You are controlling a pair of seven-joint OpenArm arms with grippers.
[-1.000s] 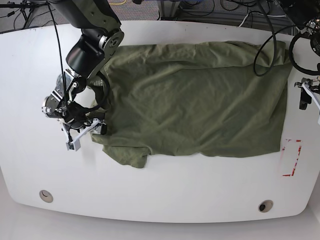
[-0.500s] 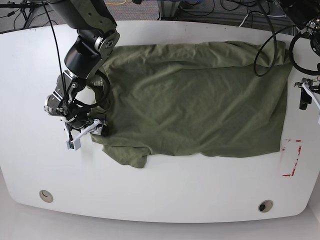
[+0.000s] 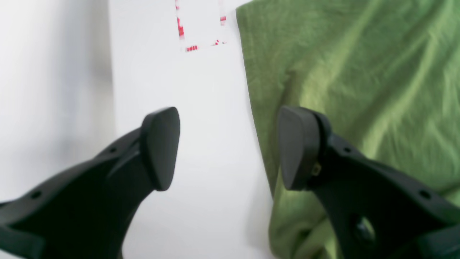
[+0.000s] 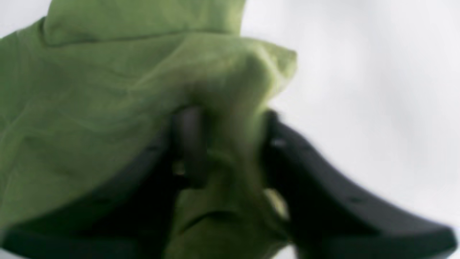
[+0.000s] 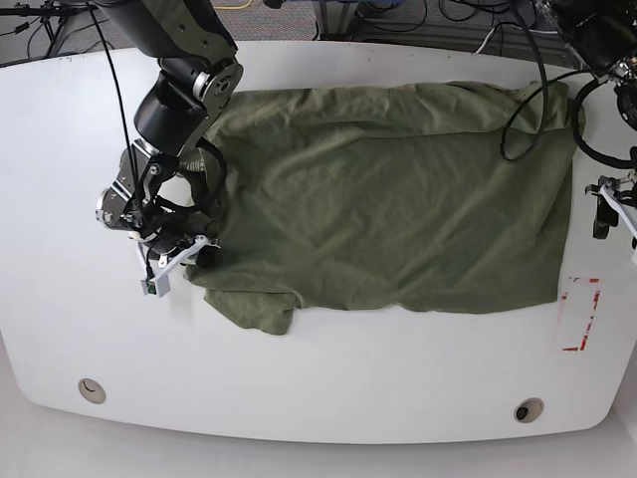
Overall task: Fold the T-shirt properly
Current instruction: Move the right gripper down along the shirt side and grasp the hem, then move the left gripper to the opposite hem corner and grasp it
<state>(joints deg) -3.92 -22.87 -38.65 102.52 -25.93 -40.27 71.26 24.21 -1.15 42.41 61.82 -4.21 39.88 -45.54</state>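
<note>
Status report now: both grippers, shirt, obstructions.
Right gripper closing on T-shirt edge. Left gripper open, empty, beside shirt's far edge. Shirt spread on table. No obstructions seen.

We saw the right gripper [image 4: 230, 144] w/ both dark fingers [image 4: 190, 144] still apart around a bunched fold of the green T-shirt [image 4: 90, 108]; white table [image 4: 377, 90] behind, pic blurry.
</note>
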